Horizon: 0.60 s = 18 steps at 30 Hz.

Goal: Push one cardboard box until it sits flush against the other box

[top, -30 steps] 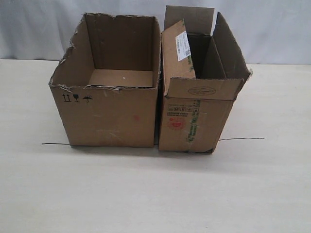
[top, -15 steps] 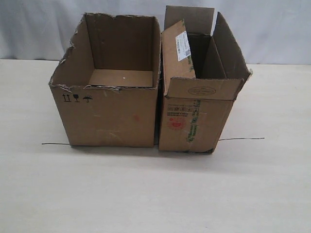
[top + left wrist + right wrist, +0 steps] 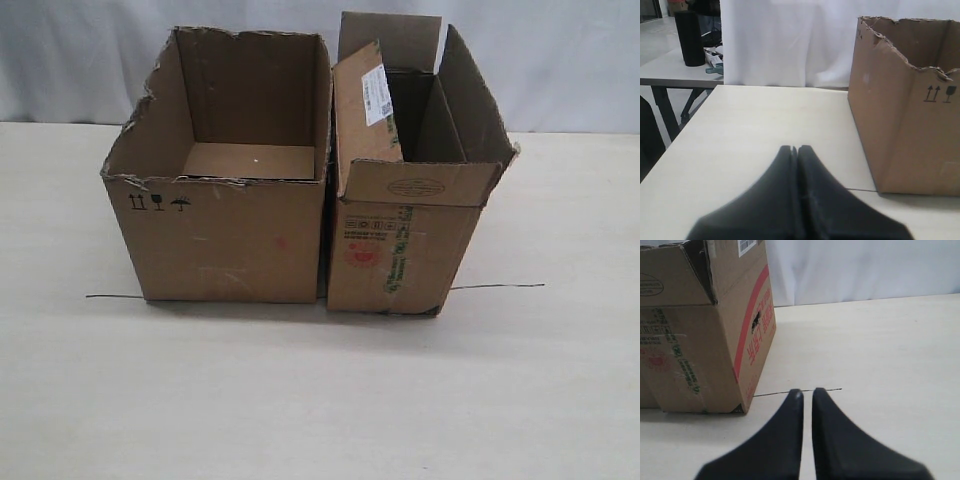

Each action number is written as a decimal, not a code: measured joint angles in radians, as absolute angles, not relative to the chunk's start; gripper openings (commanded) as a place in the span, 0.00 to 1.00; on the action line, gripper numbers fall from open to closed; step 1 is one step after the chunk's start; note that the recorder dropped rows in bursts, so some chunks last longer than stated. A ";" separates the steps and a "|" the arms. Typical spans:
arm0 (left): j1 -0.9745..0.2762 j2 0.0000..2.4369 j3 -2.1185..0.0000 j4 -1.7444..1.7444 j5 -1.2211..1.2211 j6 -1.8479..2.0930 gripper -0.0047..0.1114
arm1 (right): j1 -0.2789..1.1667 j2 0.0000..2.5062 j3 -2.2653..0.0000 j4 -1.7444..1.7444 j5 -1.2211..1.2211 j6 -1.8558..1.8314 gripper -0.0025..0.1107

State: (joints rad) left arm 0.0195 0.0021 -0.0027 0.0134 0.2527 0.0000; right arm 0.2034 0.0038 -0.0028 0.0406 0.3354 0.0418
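The narrower box (image 3: 400, 255), with upright flaps, a white label and red and green print, stands right beside the wider torn-rimmed box (image 3: 225, 235). Only a thin dark slit separates their front corners, and the labelled flap leans inward over its own box's opening. Neither arm shows in the exterior view. In the left wrist view my left gripper (image 3: 796, 148) is shut and empty, over the table, well off from the wider box (image 3: 905, 125). In the right wrist view my right gripper (image 3: 807, 391) is shut with a thin slit and holds nothing, away from the narrower box (image 3: 705, 340).
A thin black line (image 3: 495, 287) runs across the table under both boxes. A white curtain (image 3: 560, 60) hangs behind. Past the table's edge, in the left wrist view, a second table carries a black cylinder (image 3: 689, 39).
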 measured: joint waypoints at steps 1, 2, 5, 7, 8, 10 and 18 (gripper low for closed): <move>0.020 0.002 -0.003 0.013 0.253 0.000 0.04 | 0.203 0.004 -0.003 0.041 0.335 0.042 0.07; 0.020 0.002 -0.003 0.013 0.253 0.000 0.04 | 0.199 0.004 -0.003 0.041 0.335 0.042 0.07; 0.020 0.002 -0.003 0.013 0.253 0.000 0.04 | 0.170 0.004 -0.003 0.041 0.335 0.042 0.07; 0.020 0.002 -0.003 0.013 0.253 0.000 0.04 | 0.139 0.004 -0.003 0.041 0.335 0.042 0.07; 0.020 0.002 -0.003 0.013 0.253 0.000 0.04 | 0.127 0.004 -0.003 0.041 0.335 0.042 0.07; 0.020 0.002 -0.003 0.013 0.253 0.000 0.04 | 0.106 0.004 -0.003 0.041 0.335 0.042 0.07; 0.020 0.002 -0.003 0.013 0.253 0.000 0.04 | 0.095 0.004 -0.003 0.041 0.335 0.042 0.07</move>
